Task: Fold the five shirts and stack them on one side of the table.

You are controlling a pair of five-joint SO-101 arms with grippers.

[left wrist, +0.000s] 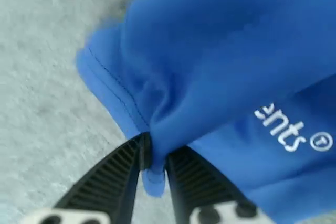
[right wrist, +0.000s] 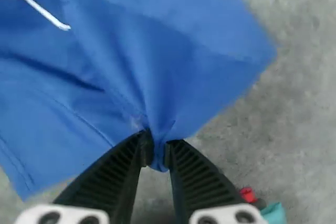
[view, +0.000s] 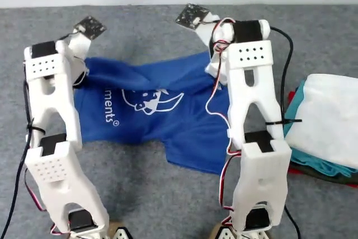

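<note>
A blue shirt [view: 162, 110] with white print lies spread across the grey table between the two arms. My left gripper [left wrist: 154, 156] is shut on a bunched fold at the shirt's [left wrist: 220, 61] left edge; in the high view it sits at the left side of the shirt [view: 78, 68]. My right gripper [right wrist: 156, 153] is shut on a pinched fold of the shirt [right wrist: 131, 61] near its right edge, at the far right of the cloth in the high view [view: 215, 74]. A stack of folded shirts [view: 327, 124], white on top over teal and red, lies at the right edge.
The grey carpet-like table surface [view: 145, 32] runs bare behind the shirt and in front of it between the arm bases. The stack's teal and red corner [right wrist: 262, 208] shows close to the right gripper.
</note>
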